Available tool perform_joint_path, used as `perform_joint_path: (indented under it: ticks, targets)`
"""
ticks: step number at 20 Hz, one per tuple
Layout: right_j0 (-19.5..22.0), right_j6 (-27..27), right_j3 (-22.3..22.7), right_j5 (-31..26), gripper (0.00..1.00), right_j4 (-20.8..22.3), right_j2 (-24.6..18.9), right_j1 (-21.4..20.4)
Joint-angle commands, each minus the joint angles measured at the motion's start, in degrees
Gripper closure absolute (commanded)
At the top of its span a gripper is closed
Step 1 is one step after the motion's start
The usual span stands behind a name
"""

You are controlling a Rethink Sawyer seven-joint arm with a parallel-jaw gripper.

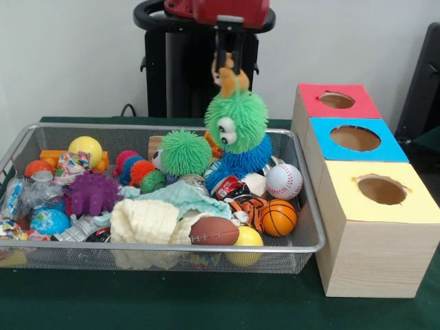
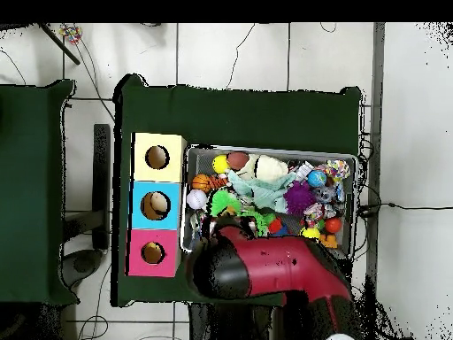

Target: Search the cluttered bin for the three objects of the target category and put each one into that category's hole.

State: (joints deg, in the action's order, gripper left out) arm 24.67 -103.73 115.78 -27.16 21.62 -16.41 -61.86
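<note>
Gripper: the gripper (image 1: 229, 60) hangs above the far side of the wire bin (image 1: 311, 237), jaws closed narrowly on a small orange and tan toy (image 1: 232, 80).
Held thing: the toy dangles just below the jaws, clear of the pile; it looks like a little plush animal, though its kind is hard to tell.
Directly below the jaws: a green fuzzy creature with big eyes (image 1: 236, 121) hangs in front of a blue fuzzy ball (image 1: 249, 156); the held toy hangs touching or just above its top.
Bin contents under and beside the jaws: a green spiky ball (image 1: 184, 152), a baseball (image 1: 284, 181), a basketball (image 1: 278, 217), a football (image 1: 214, 232), a purple spiky toy (image 1: 91, 193).
Holes: three wooden boxes stand beside the bin, well to one side of the jaws, topped red (image 1: 336, 100), blue (image 1: 355, 138) and yellow (image 1: 380, 190).
Overhead view: the red arm (image 2: 265, 263) covers the gripper.
Step in hand: likely the carry, with two objects lifted out.
Next move: probably travel sideways over the boxes, centre above the matching hole, then release; which hole is right cannot be told.
</note>
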Motion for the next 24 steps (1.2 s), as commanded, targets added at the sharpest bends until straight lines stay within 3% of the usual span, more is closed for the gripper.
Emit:
perform_joint_path:
  ticks: [1, 7, 10, 12, 14, 15, 16, 19, 21, 23, 24]
  targets:
    - [-7.0, -15.7, -7.8, -3.5, 1.00, -1.8, 4.9, 8.7]
    - [-9.2, -14.3, -10.3, 4.5, 1.00, -0.9, 9.1, 16.2]
    - [-9.0, -11.9, -11.6, 1.9, 1.00, -0.8, 10.2, 15.0]
    - [-7.5, -10.9, -12.1, 5.9, 1.00, -1.5, 9.1, 19.6]
    - [-5.9, -8.9, -12.2, 4.5, 1.00, -2.6, 7.5, 19.9]
    - [-6.0, -7.9, -12.3, 1.8, 1.00, -2.8, 7.5, 18.5]
    - [-5.5, -7.7, -12.5, 3.6, 1.00, -2.4, 7.4, 20.1]
    - [-4.8, -6.5, -11.9, 0.7, 1.00, -2.9, 7.1, 17.6]
    - [-3.2, -6.3, -10.7, 3.5, 1.00, -3.2, 5.5, 18.9]
    - [-4.2, -5.3, -10.8, -2.8, 1.00, -3.8, 6.6, 13.7]
    - [-4.2, -5.4, -10.5, -3.4, 1.00, -4.1, 6.7, 13.0]
